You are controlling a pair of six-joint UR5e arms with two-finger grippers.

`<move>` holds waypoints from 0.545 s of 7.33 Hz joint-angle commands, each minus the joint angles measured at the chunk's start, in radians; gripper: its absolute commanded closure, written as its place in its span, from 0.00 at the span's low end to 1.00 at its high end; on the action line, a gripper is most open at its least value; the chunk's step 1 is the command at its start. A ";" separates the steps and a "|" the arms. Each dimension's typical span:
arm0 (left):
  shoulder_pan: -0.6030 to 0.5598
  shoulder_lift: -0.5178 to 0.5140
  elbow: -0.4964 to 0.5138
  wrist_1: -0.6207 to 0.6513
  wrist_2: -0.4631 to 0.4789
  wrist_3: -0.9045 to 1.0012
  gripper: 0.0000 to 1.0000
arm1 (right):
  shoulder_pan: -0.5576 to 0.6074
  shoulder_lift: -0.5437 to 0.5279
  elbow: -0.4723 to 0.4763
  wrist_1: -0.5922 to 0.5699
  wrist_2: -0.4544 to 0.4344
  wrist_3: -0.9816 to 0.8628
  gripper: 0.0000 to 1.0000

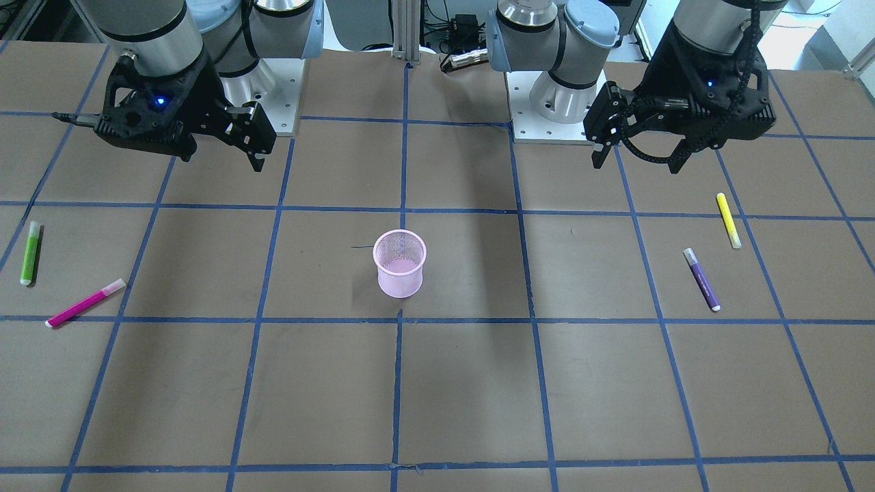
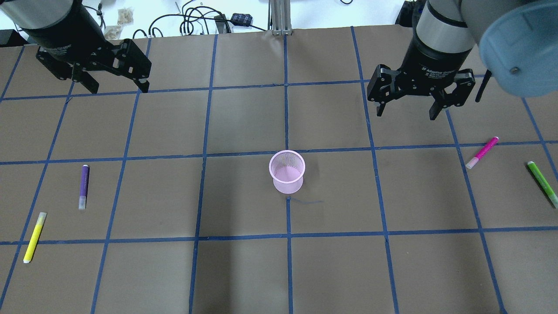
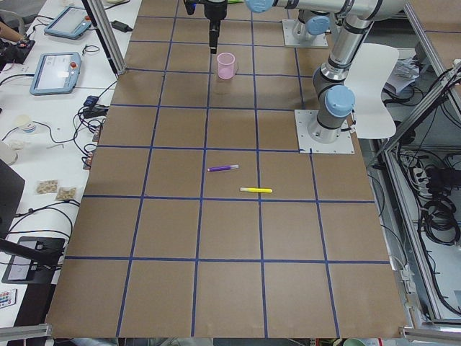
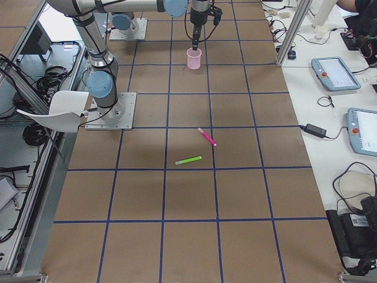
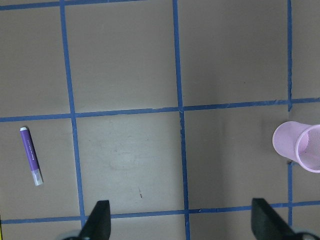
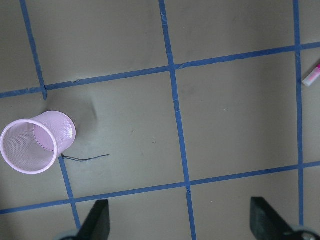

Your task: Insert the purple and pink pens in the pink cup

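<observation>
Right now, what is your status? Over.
Left gripper, right gripper: jaws open, empty. Purple pen, pink pen flat on table; pink cup upright, empty. Yellow pen, green pen lie beside them, not blocking.

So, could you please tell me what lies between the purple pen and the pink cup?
Nothing but bare table crossed by blue tape lines lies between the purple pen and the pink cup, as the overhead view shows.

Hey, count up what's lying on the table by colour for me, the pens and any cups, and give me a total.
Purple pen: 1
Pink pen: 1
Yellow pen: 1
Green pen: 1
Pink cup: 1
Total: 5
</observation>
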 commanded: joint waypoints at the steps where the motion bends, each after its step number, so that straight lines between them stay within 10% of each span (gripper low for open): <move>1: 0.000 -0.002 0.001 0.002 -0.003 0.000 0.00 | 0.000 0.000 0.001 0.002 0.000 0.001 0.00; 4: -0.001 -0.002 -0.001 0.005 -0.001 0.000 0.00 | 0.000 -0.002 -0.001 -0.010 -0.002 0.013 0.00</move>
